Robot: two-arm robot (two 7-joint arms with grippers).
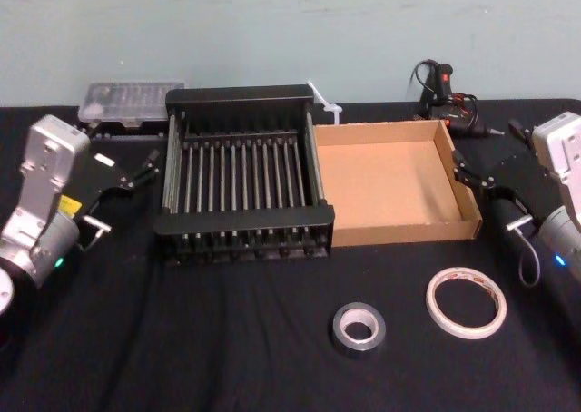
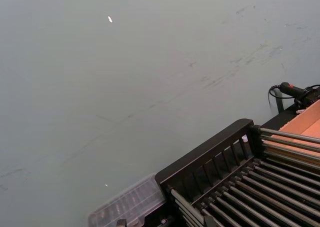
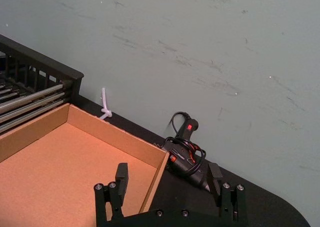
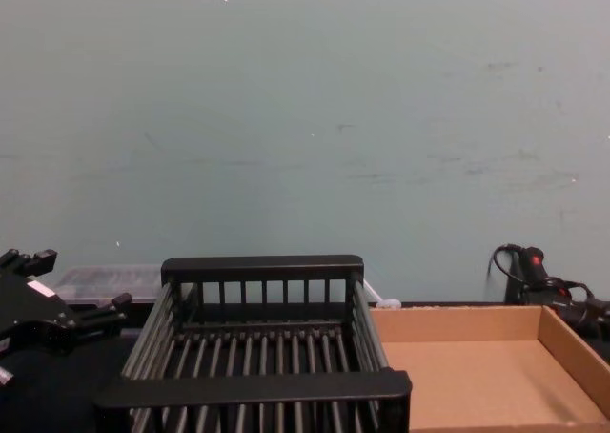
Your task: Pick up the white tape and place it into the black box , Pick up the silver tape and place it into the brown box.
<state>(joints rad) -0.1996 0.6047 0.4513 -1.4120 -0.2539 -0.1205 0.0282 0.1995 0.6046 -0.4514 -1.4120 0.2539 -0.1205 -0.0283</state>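
On the black cloth, the white tape [image 1: 467,302] and silver tape [image 1: 358,328] lie untouched before the boxes. Both grippers, left gripper [image 1: 145,167] and right gripper [image 1: 463,167], hang wide open and empty. Nothing's picked yet; I'd guess the right one must drop onto the white roll first.

The table [image 1: 227,358] is covered in black cloth; the wall [image 4: 305,118] behind is a pale blue-green, marked with faint dark scuffs. The black box [image 1: 238,229] is black throughout, its bottom striped by grey-lit bars; the brown box [image 1: 381,185] is tan cardboard, shown orange-brown inside. The white tape [image 1: 467,302] is white with a tan inner core; the silver tape [image 1: 359,328] is dark grey-silver with a shiny face and a pale core. A clear case [image 1: 125,101] is seen with a dark base; a black tool [image 3: 187,152] is marked by a red spot and red wiring.
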